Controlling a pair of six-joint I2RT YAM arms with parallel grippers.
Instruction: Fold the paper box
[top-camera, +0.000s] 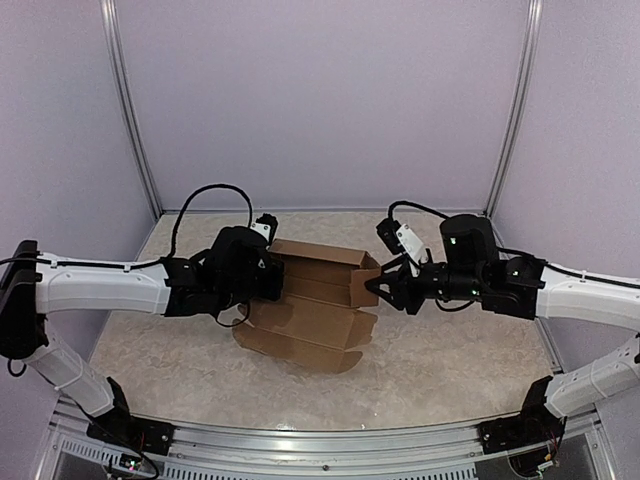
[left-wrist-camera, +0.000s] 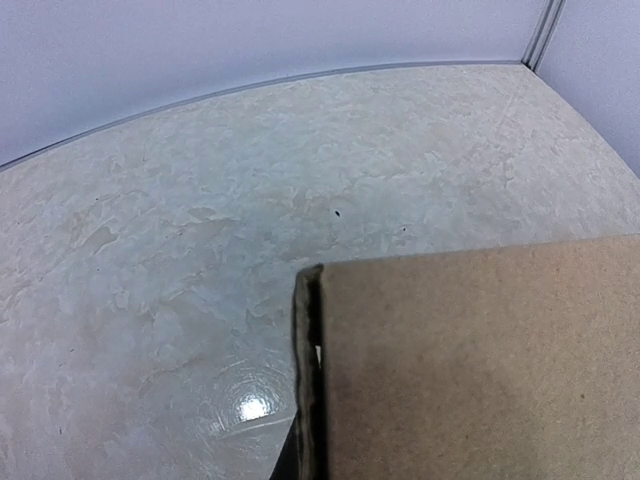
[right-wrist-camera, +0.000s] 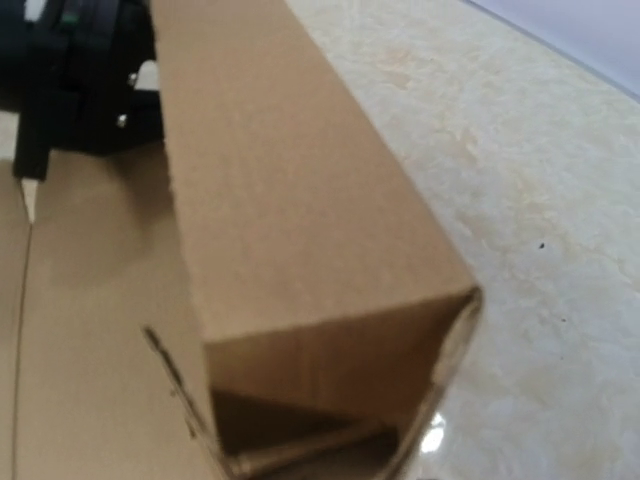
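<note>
The paper box (top-camera: 315, 310) is plain brown cardboard, partly folded, in the middle of the table. Its far long wall (right-wrist-camera: 290, 200) stands up as a hollow folded strip, while the near panels and flaps lie flat. My left gripper (top-camera: 278, 275) is shut on the box's left end. In the left wrist view the cardboard (left-wrist-camera: 480, 370) covers the jaws, and only a dark finger sliver (left-wrist-camera: 285, 465) shows beside its doubled edge. My right gripper (top-camera: 378, 287) is part open at the right end of the raised wall. Cardboard hides its fingers in the right wrist view.
The beige marbled tabletop (top-camera: 450, 360) spreads around the box. Lavender walls with two aluminium posts (top-camera: 130, 110) (top-camera: 515, 110) close the back and sides. A metal rail (top-camera: 320, 440) runs along the near edge between the arm bases.
</note>
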